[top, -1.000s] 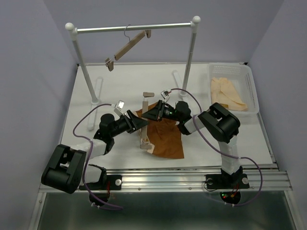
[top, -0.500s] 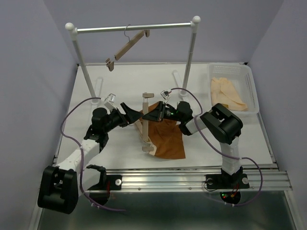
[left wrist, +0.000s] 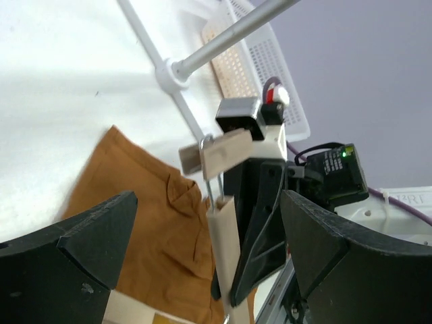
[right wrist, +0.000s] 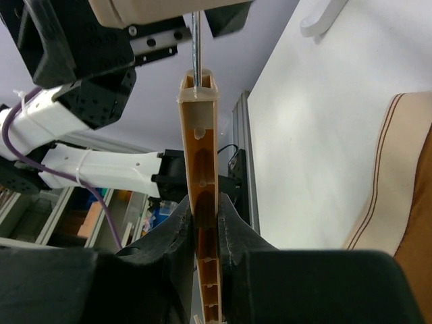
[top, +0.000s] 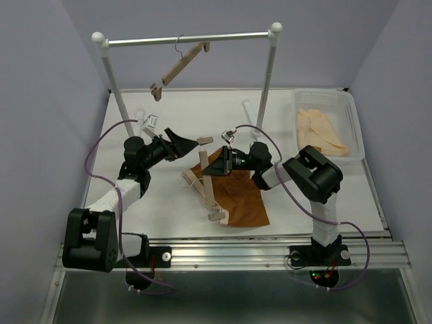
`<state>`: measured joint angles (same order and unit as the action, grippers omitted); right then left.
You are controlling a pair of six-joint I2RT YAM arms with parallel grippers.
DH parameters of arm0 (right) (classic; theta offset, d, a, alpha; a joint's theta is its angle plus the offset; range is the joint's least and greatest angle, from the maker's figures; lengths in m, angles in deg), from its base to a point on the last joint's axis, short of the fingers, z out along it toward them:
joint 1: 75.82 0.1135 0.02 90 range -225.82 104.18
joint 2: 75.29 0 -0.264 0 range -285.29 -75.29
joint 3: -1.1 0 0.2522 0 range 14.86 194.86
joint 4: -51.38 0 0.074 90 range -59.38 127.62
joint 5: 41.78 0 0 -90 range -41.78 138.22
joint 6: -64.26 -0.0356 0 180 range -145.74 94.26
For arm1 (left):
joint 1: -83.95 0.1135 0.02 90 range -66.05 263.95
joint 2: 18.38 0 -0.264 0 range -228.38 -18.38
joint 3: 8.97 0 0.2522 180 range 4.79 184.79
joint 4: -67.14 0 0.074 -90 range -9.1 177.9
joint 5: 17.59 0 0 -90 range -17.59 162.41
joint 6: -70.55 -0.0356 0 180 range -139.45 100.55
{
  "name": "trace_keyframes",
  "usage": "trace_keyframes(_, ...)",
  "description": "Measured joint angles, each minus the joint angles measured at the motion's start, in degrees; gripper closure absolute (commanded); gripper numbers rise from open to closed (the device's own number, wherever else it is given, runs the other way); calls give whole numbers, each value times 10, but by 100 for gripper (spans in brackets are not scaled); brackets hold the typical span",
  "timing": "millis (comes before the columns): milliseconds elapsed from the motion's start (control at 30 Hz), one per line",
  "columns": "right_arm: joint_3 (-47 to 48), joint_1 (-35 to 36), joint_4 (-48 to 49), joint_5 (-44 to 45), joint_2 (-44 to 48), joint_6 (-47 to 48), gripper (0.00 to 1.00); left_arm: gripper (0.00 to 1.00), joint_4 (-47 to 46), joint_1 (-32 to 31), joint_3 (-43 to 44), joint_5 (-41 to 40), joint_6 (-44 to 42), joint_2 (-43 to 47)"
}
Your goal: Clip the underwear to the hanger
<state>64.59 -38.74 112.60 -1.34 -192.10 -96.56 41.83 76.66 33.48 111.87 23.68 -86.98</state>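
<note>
The rust-brown underwear (top: 239, 196) lies flat on the table in front of the right arm. It also shows in the left wrist view (left wrist: 142, 202) and the right wrist view (right wrist: 415, 202), with its tan waistband. The light-wood hanger (top: 210, 189) is tilted over the cloth's left edge, one clip (top: 206, 141) raised at the far end. My right gripper (top: 210, 167) is shut on the hanger bar (right wrist: 202, 169), jaws pressed on both sides. My left gripper (top: 181, 142) is open and empty, left of the hanger's far clip (left wrist: 223, 152), not touching it.
A second hanger (top: 179, 67) hangs tilted from the steel rail (top: 189, 39) on white posts at the back. A white basket (top: 351, 101) with pale cream garments stands at the back right. The right post (top: 268, 81) rises just behind the right gripper.
My left gripper has lifted to just left of the hanger's far clip. The right gripper still holds the hanger, whose near end and the cloth have shifted slightly toward the front.
</note>
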Motion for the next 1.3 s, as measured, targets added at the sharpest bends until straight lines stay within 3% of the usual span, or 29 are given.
trace_keyframes(400, 12, 0, 0, -32, -10, -42, 99, 1, -96, 0, 64, 70, 9, -115)
trace_keyframes(1300, 22, 0, 0, -60, -18, -60, 99, 1, -131, -37, 99, 106, 15, -196)
